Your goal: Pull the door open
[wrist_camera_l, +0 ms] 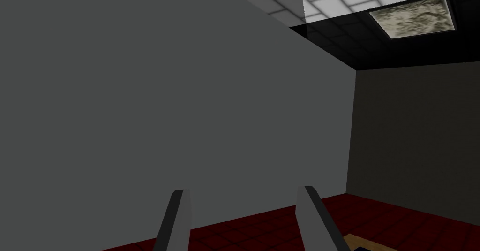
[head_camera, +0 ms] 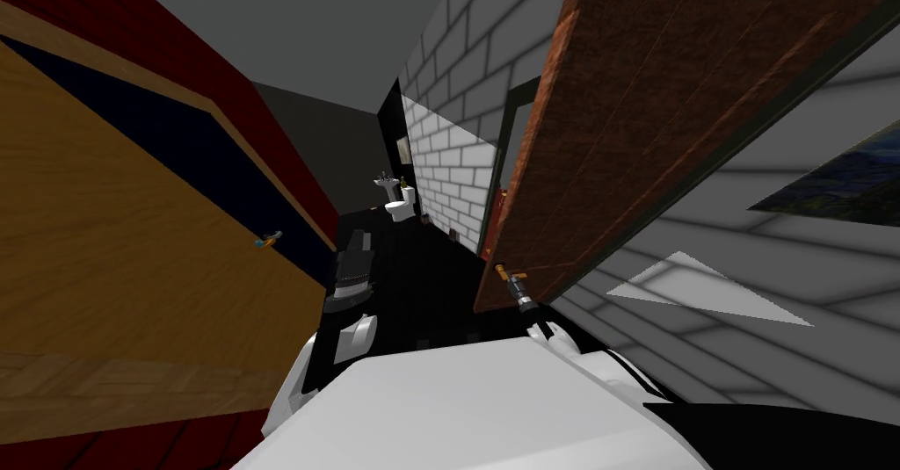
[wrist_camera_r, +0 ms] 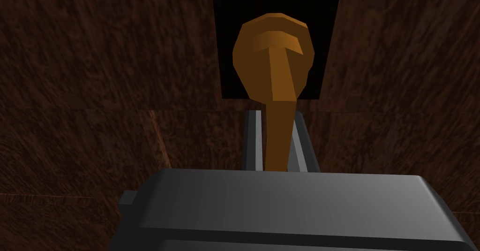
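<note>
A dark brown wooden door [head_camera: 668, 113] stands ajar on my right, swung out from its dark frame in the white brick wall. Its orange lever handle [wrist_camera_r: 276, 88] sits on a black plate [wrist_camera_r: 234, 41]. My right gripper [wrist_camera_r: 277, 121] is shut on the lever, one finger pressed on each side of its shaft. In the head view the right gripper [head_camera: 518, 287] meets the handle [head_camera: 507, 273] at the door's lower edge. My left gripper [wrist_camera_l: 243, 215] is open with nothing between its fingers; the left arm [head_camera: 352, 271] is raised beside my chest.
A second, light brown door [head_camera: 114, 254] with a small handle [head_camera: 268, 240] fills the left side, close to my left arm. Through the gap ahead lies a black floor with a white toilet [head_camera: 402, 203] and sink [head_camera: 385, 184]. A painting [head_camera: 844, 179] hangs on the right wall.
</note>
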You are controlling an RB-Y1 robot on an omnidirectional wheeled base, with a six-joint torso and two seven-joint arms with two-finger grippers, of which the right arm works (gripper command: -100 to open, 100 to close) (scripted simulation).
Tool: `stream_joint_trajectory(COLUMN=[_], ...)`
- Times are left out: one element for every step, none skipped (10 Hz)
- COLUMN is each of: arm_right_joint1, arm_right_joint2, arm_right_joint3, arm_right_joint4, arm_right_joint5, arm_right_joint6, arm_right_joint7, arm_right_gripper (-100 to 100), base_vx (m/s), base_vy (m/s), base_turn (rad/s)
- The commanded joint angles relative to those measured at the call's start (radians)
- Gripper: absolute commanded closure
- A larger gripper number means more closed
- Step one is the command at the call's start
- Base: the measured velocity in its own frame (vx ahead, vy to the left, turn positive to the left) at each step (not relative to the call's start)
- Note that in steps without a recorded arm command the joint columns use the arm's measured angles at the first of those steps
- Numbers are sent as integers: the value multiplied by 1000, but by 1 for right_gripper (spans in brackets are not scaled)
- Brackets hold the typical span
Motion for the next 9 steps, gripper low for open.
stream_joint_trajectory(arm_right_joint1=[23,23,39,46,46,46,61,74,79], arm_right_joint2=[-10,-10,-22,-28,-28,-28,-40,-50,-54], arm_right_joint3=[8,8,13,16,16,16,20,25,27], arm_right_joint4=[-6,-6,-1,2,2,2,6,10,12], arm_right_joint5=[6,6,10,12,12,12,16,20,21], arm_right_joint6=[-30,-30,-56,-69,-69,-69,-92,-114,-123], arm_right_joint7=[-16,-16,-29,-36,-36,-36,-48,-60,-64], arm_right_gripper=[100,100,100,100,100,100,100,100,100], base_vx=[-147,-100,-102,-115,-79,-37,-68,-138,-149], base_vy=[-61,-37,-44,-48,-25,-5,-31,-72,-71], base_turn=[189,43,96,124,33,-13,85,178,124])
